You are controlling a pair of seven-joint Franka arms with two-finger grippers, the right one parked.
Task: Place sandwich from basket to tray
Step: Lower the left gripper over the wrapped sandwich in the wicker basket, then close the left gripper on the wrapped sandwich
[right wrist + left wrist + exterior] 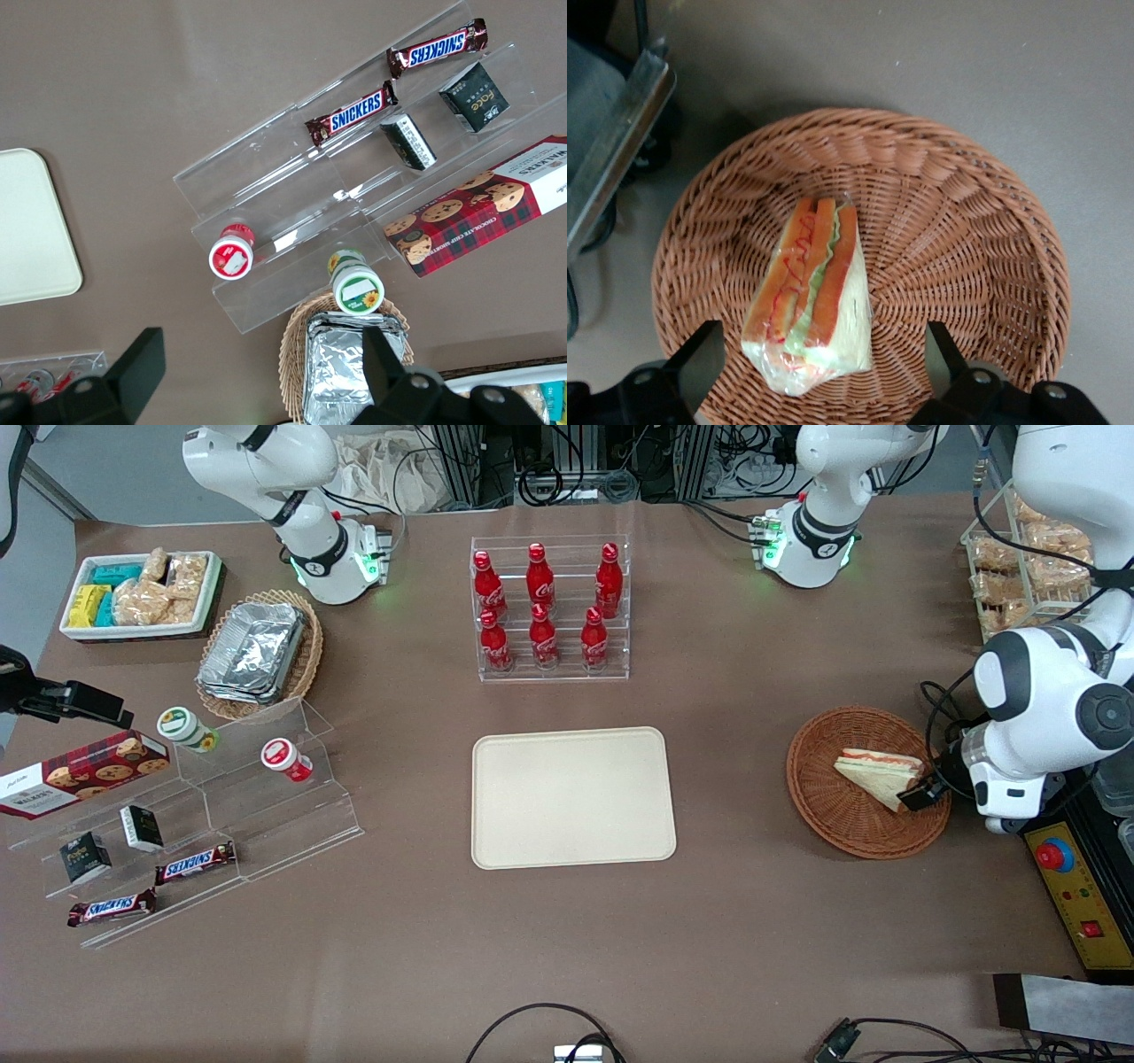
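Note:
The sandwich, a plastic-wrapped wedge with orange and pale layers, lies in the round reddish-brown wicker basket toward the working arm's end of the table. My gripper hangs low over the basket, open. Its dark fingers stand on either side of the sandwich's wide end, with gaps between them and the wrap. The cream tray lies bare at the table's middle, well apart from the basket.
A clear rack of red cola bottles stands farther from the front camera than the tray. A yellow control box with a red button lies beside the basket at the table edge. A wire rack of bagged snacks stands nearby.

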